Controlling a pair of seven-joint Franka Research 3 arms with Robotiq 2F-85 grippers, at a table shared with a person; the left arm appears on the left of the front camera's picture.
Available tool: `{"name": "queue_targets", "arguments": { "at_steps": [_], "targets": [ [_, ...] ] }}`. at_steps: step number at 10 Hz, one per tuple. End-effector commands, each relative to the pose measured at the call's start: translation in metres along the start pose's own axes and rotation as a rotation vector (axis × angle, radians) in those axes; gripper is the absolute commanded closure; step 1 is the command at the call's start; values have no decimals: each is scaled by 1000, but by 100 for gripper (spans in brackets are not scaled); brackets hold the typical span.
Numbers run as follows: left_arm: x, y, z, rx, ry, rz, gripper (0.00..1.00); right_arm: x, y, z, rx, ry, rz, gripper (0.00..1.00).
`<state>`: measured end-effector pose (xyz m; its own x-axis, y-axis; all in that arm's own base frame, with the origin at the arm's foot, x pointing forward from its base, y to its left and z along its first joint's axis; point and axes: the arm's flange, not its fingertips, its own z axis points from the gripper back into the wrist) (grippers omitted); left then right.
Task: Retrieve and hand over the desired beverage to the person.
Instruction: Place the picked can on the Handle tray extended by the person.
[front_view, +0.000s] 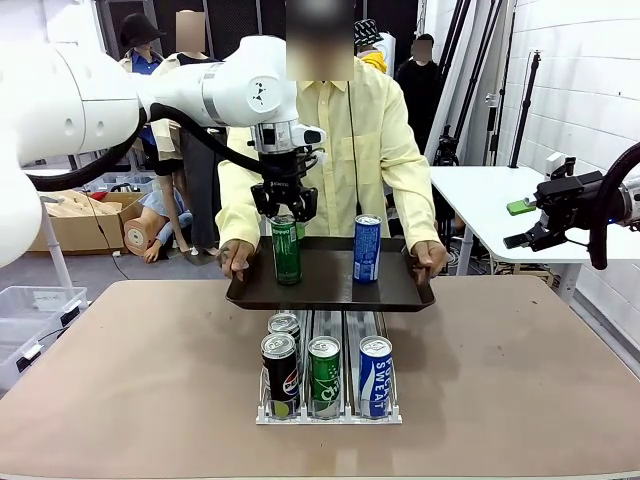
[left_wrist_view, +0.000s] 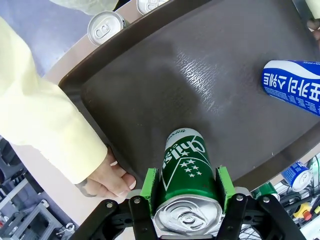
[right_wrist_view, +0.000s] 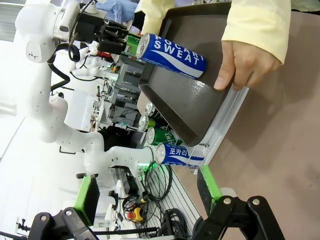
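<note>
Green can (front_view: 286, 250) stands upright on the dark tray (front_view: 330, 290), clamped near its top by the left gripper (front_view: 284, 206) reaching straight down. Both of the person's hands (front_view: 236, 258) hold the tray's edges. Right gripper (front_view: 522, 224) hovers off to the side, jaws apart.

On the tray (front_view: 330, 292) we see open floor between the green can (front_view: 286, 250) and the blue can (front_view: 367, 248), wide enough for a pincer. The left pincer (front_view: 284, 205) clamps the green can's top, blocking that corner. The person's hands (front_view: 236, 257) occupy both tray ends. Below the tray, the can rack (front_view: 328, 412) fills the bench (front_view: 520, 380) middle; the bench to either side lies open. The right pincer (front_view: 520, 224), spread wide, hangs well off to the right.
</note>
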<state>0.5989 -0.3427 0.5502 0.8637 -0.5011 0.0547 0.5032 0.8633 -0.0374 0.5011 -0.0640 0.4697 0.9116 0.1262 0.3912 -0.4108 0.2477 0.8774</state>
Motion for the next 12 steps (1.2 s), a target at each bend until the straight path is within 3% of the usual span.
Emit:
{"name": "queue_targets", "arguments": {
  "at_steps": [1, 3, 12],
  "targets": [
    [6, -1, 9, 33, 9, 18, 39, 0, 1, 0, 4, 1, 0, 0],
    [5, -1, 11, 34, -5, 18, 1, 0, 1, 0, 4, 1, 0, 0],
    [-25, -16, 60, 5, -86, 8, 0, 0, 1, 0, 4, 1, 0, 0]
  ]
}}
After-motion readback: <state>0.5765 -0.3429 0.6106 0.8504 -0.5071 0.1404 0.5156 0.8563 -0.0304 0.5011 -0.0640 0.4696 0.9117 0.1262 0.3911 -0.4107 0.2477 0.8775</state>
